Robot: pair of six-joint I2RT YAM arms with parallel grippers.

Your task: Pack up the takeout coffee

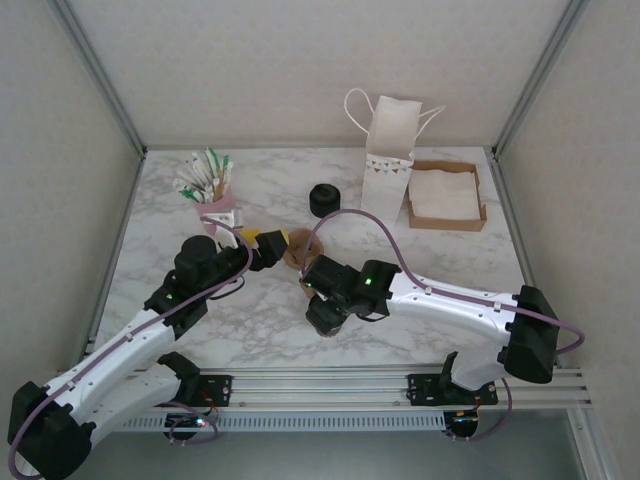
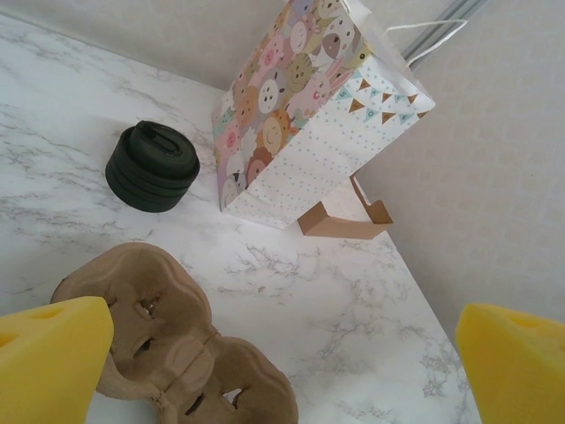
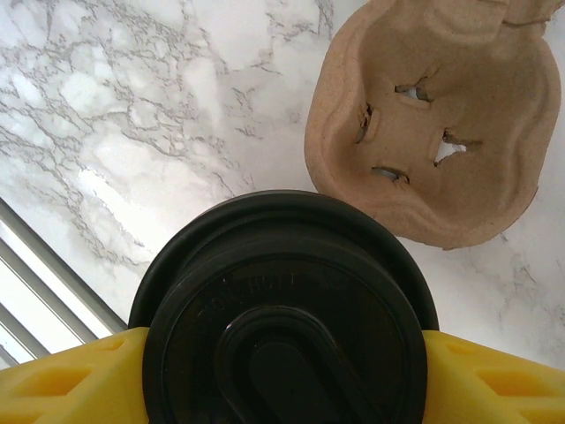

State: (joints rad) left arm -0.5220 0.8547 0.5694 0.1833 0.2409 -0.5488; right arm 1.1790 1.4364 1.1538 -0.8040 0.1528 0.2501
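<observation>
- Held in the right gripper [image 3: 282,389]: the takeout coffee [image 3: 282,300], with one yellow pad [image 3: 62,380] pressed against each side, just under the round black lid [image 3: 291,265].
- Seen from the right wrist straight down onto that lid, so the cup wall below is hidden.
- Placed toward the near side of the marble table [image 3: 132,115], just beside the brown pulp cup carrier [image 3: 433,132], with the lid's edge close to the rim of one round holder.
- Standing on the table or lifted off it: cannot tell.
- Wide open and holding nothing: the left gripper [image 1: 272,243], its two yellow fingertips [image 2: 44,362] far apart, high over the left end of the carrier.
- Lying flat near the middle of the table, between the two grippers: the carrier, both holders empty.
- Behind the carrier and apart from it: a squat pile of black lids [image 1: 325,200].
- Upright at the back: a paper gift bag [image 1: 390,150] with white cord handles, cartoon animal faces on one side, dots and small flags on the other.
- Just to the right of the bag: a low cardboard box [image 1: 447,195] with white napkins inside.
- At the back left: a pink cup [image 1: 218,212] full of thin stick packets.
</observation>
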